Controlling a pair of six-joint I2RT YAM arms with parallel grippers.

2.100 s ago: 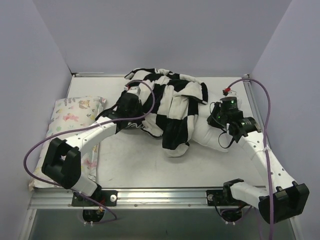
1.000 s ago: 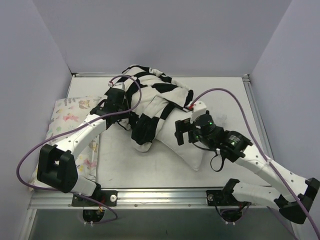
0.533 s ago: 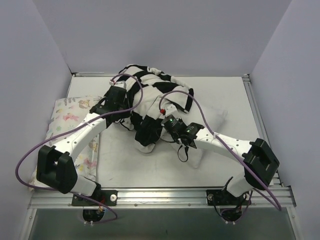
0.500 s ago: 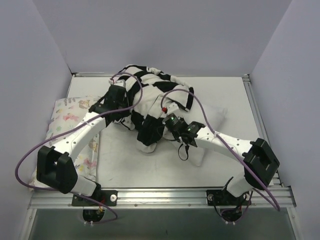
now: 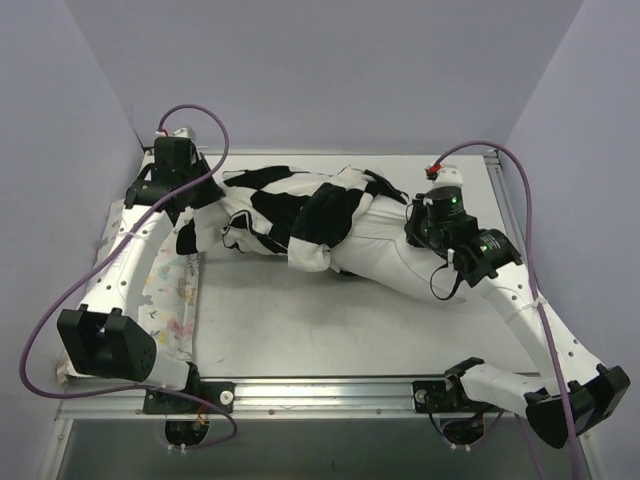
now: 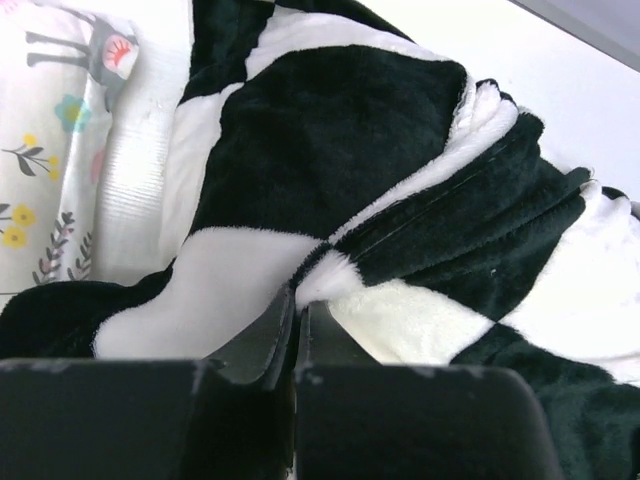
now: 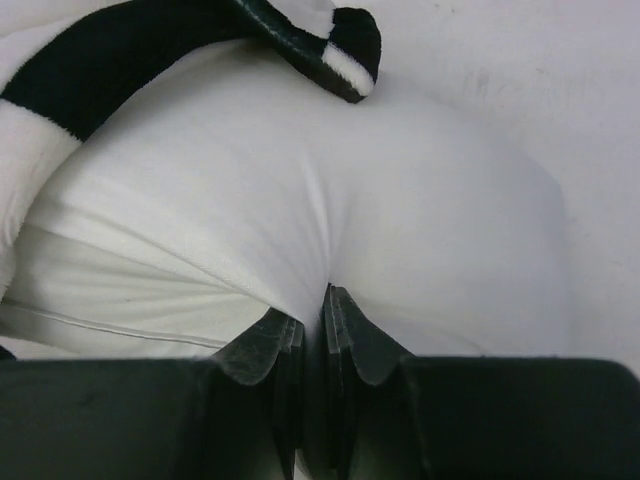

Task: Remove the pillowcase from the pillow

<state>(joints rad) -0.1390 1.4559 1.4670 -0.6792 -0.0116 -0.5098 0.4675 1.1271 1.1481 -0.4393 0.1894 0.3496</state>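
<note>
**Speaker 1:** Can any writing, label, brand name or number be read in the overhead view or either wrist view?

**Speaker 2:** No, nothing legible. The pillowcase (image 5: 320, 205) carries only black and white squares. The printed pillow (image 6: 50, 130) at the left side of the tabletop (image 5: 300, 320) shows small drawings of flowers and a deer-like animal, not letters.

**Speaker 1:** And the robot arms?

**Speaker 2:** No readable marking shows on them.
</note>
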